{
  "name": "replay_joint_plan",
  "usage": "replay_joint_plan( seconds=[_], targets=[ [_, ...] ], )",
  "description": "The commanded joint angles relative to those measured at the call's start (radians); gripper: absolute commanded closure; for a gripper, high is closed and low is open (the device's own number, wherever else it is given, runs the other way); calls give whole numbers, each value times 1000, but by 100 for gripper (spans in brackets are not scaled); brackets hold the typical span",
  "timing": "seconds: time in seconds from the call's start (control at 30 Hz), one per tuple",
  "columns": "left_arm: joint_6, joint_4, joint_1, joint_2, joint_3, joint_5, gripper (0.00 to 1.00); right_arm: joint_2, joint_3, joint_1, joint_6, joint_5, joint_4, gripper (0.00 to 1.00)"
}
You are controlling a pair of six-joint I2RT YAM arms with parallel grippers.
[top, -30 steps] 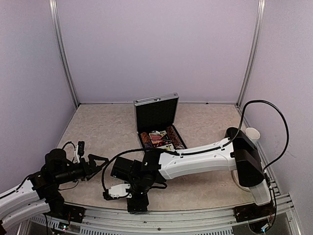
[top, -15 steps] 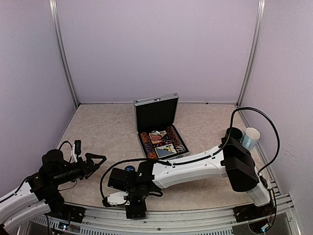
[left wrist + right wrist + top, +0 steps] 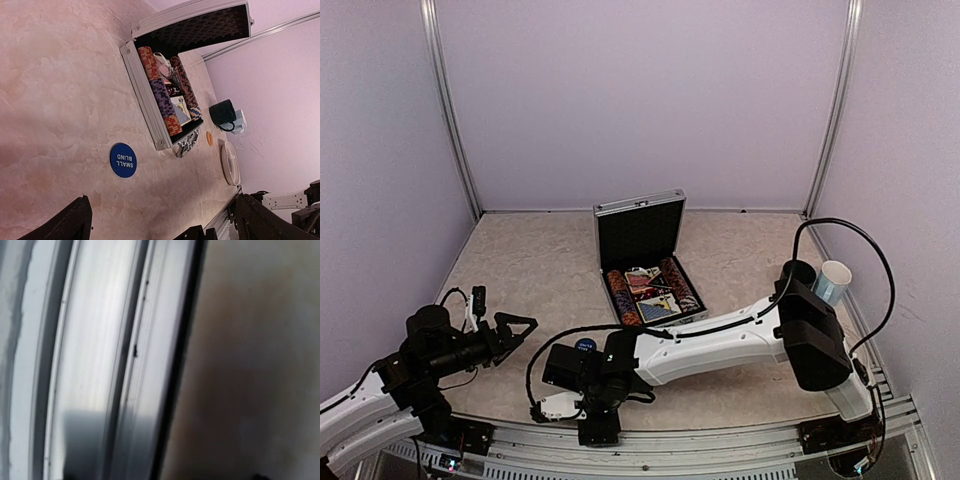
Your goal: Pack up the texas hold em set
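The silver case (image 3: 642, 262) stands open at mid-table, chips and card decks inside (image 3: 165, 95). A blue round "small blind" button (image 3: 123, 160) lies on the table in front of the case's near left corner, and it shows just behind the right wrist (image 3: 585, 346). A small orange disc (image 3: 210, 138) lies beside the case's latches. My left gripper (image 3: 167, 227) is open and empty, low at the front left (image 3: 515, 328), aimed toward the button. My right gripper (image 3: 598, 425) points down at the front rail. Its dark tips barely show, wide apart, nothing between them (image 3: 165, 477).
A dark mug (image 3: 222, 112) and a pale-blue mug (image 3: 833, 278) stand at the right edge. A round grey ringed coaster (image 3: 230, 162) lies nearer the front right. The metal front rail (image 3: 100, 365) fills the left and middle of the right wrist view. The right arm (image 3: 720, 335) stretches across the table's front.
The right arm has swung lower and toward the front edge, uncovering the blue button, more of the case and the mugs. The left gripper has shifted slightly and stays open.
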Motion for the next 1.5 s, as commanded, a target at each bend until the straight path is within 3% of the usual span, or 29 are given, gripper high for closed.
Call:
replay_joint_plan(
  seconds=[0.0, 0.63, 1.33, 1.47],
  targets=[
    [17, -7, 5, 11, 16, -16, 1, -9, -52, -39, 10, 87, -21, 22],
    [23, -5, 5, 27, 23, -17, 1, -3, -53, -63, 16, 14, -31, 26],
    [29, 21, 5, 77, 37, -11, 1, 16, -72, -61, 29, 28, -5, 64],
    [30, 26, 5, 82, 40, -12, 1, -4, -94, -78, 36, 41, 24, 64]
  ],
)
